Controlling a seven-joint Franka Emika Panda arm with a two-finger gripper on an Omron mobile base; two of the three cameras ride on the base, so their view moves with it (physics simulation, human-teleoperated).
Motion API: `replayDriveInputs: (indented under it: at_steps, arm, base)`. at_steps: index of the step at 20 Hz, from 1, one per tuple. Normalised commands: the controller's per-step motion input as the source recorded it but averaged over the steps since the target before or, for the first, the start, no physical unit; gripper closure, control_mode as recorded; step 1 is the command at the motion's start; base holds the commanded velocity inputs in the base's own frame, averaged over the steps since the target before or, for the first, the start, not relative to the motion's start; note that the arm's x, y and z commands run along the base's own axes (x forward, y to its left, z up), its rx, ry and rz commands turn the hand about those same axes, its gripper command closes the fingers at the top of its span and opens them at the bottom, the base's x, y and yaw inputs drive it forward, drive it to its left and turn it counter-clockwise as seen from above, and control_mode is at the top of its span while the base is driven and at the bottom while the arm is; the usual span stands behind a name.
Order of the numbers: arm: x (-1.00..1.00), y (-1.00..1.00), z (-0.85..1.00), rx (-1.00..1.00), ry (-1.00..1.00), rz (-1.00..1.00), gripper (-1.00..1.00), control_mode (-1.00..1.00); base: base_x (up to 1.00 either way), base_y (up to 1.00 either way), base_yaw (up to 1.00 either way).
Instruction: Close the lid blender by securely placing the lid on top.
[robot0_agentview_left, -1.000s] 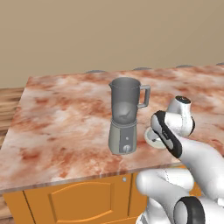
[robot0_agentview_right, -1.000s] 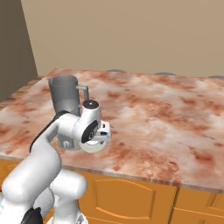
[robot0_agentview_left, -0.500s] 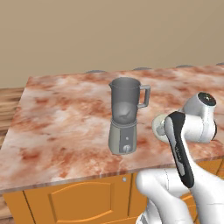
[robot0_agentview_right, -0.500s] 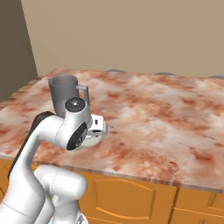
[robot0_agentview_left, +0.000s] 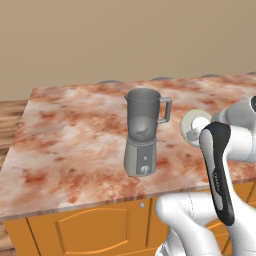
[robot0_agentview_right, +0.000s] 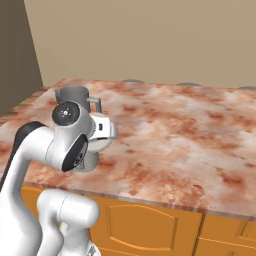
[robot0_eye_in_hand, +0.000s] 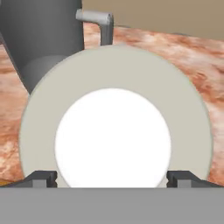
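Note:
The blender (robot0_agentview_left: 143, 132) stands upright on the marble counter, a smoky open-topped jar with a side handle on a grey base. To its right, above the counter, hangs the lid (robot0_agentview_left: 196, 127), tipped on edge so its face looks toward the jar. In the hand view the lid (robot0_eye_in_hand: 113, 140) is a pale rim around a white centre. My gripper (robot0_eye_in_hand: 113, 178) holds it by the white centre knob, one fingertip (robot0_eye_in_hand: 42, 177) at each side. Behind the lid rises the blender (robot0_eye_in_hand: 43, 39) with its handle. From the right base view, my arm covers part of the blender (robot0_agentview_right: 73, 93).
The marble counter (robot0_agentview_left: 70, 145) spreads wide on both sides of the blender, over orange cabinet doors (robot0_agentview_left: 90, 232). A beige wall (robot0_agentview_left: 125, 40) runs behind it. My own white arm (robot0_agentview_right: 65, 145) stands close in front of the blender.
The arm has swung and folded its elbow round. The hand with the lid has risen a little beside the jar. The blender has not moved.

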Motion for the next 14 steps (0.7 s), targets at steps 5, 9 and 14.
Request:
replayDriveInputs:
  at_steps: [5, 9, 14]
  arm:
    - [0.00, 0.01, 1.00, 0.00, -0.13, 0.00, 1.00, -1.00]
    - [0.27, 0.25, 0.90, 0.00, -0.04, 0.03, 1.00, -1.00]
    - [0.56, 0.54, 0.63, 0.00, 0.00, 0.05, 1.00, -1.00]
  base:
    - [0.00, 0.00, 0.00]
    - [0.00, 0.00, 0.00]
    - [0.00, 0.00, 0.00]
